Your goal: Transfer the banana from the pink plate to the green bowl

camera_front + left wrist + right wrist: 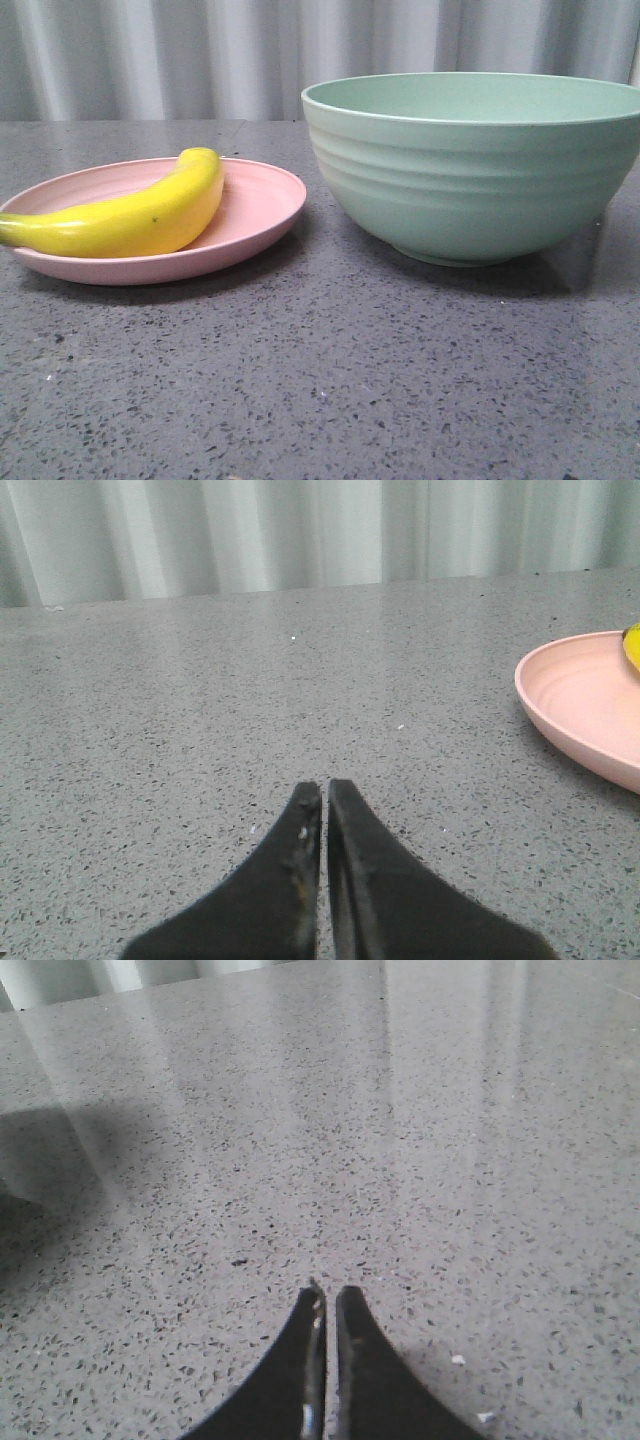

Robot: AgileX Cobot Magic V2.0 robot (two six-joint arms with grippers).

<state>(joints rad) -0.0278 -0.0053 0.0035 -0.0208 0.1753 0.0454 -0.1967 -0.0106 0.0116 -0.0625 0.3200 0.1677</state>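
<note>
In the front view the yellow banana (140, 215) lies on the pink plate (262, 205) at the left. The green bowl (475, 165) stands empty to the right of the plate. No gripper shows in the front view. In the left wrist view my left gripper (325, 786) is shut and empty over bare table, with the pink plate (580, 700) and a sliver of the banana (633, 645) at the frame's edge. In the right wrist view my right gripper (327, 1291) is shut and empty over bare table.
The grey speckled table (320, 380) carries the plate and the bowl. A pale pleated curtain (200, 55) hangs behind the table's far edge. A dark shadow (50, 1170) falls on the table in the right wrist view.
</note>
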